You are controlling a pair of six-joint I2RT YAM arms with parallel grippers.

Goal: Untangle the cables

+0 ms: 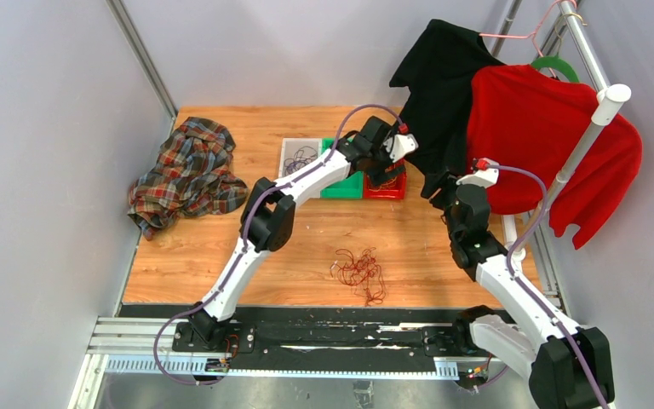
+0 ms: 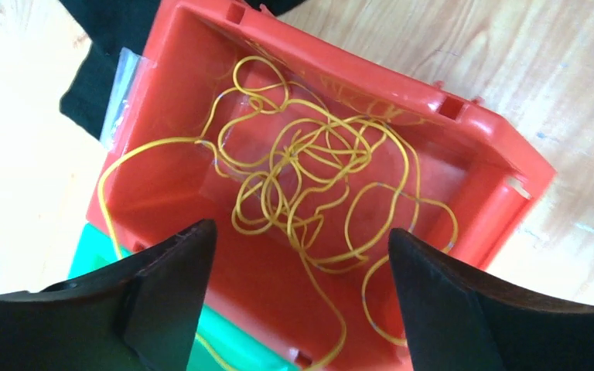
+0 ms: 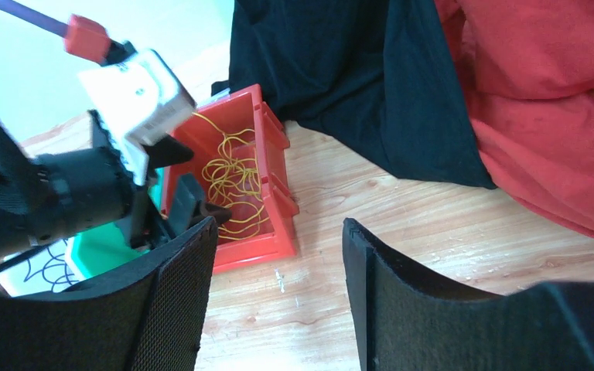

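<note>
Top external view shows a smooth, grained wooden table (image 1: 443, 247), its near edge hidden under the arms' rail. A soft red sweater (image 1: 545, 145) hangs to the right of the red bin (image 1: 394, 189), and a black garment (image 1: 443, 77) drapes down just behind that bin. A crumpled plaid cloth (image 1: 189, 175) lies well left of the bin. The left gripper (image 1: 383, 166) hangs directly over the bin and covers most of it from above. In the wrist view its dark fingers (image 2: 162, 294) are spread wide, grasp nothing and touch nothing. The right gripper (image 1: 438, 183) sits just right of the bin, its rough-padded fingers (image 3: 410, 309) also parted and empty above bare wood. The bin is hard glossy plastic with slotted walls. A green bin (image 1: 341, 187) touches its left side, and beyond that stands a pale tray (image 1: 285, 145) holding a dark purple cable (image 1: 300, 158), too small to trace. Inside the red bin lies the yellow cable (image 2: 309, 178), a thin wire in loose overlapping loops, with one strand trailing over the wall beside the green bin. The dark red cables (image 1: 359, 271) form a small knot on the wood, well in front of the bin.
</note>
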